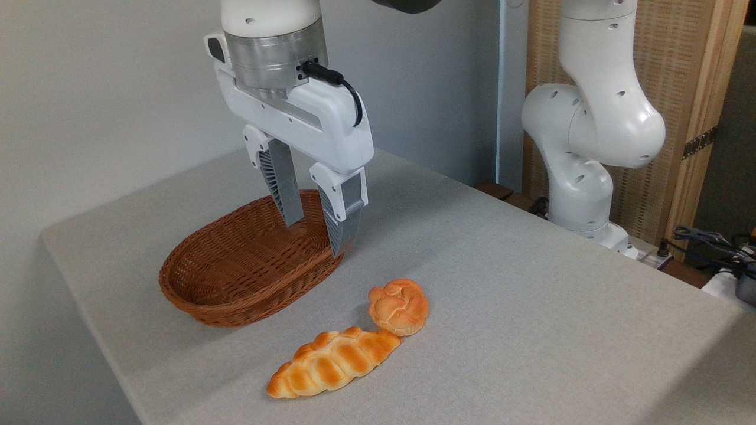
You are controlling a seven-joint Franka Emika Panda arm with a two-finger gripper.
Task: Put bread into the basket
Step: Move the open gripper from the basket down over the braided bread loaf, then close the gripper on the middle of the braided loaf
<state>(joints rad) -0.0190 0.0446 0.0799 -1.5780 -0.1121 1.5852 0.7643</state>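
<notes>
Above the long loaf, the gripper [316,230] hangs with fingers spread, empty. Bread [333,363] lies on the near worktop [502,295], touching a bun [398,307].

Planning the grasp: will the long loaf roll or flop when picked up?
Loaf lies flat on its broad underside, so rolling looks unlikely. Its glossy, ridged shell suggests a stiff piece, probably not floppy. Its tip seems to touch the bun, so a push may nudge that.

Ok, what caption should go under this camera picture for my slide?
Open gripper hangs above the bread, which is on the table beside a bun.
</notes>
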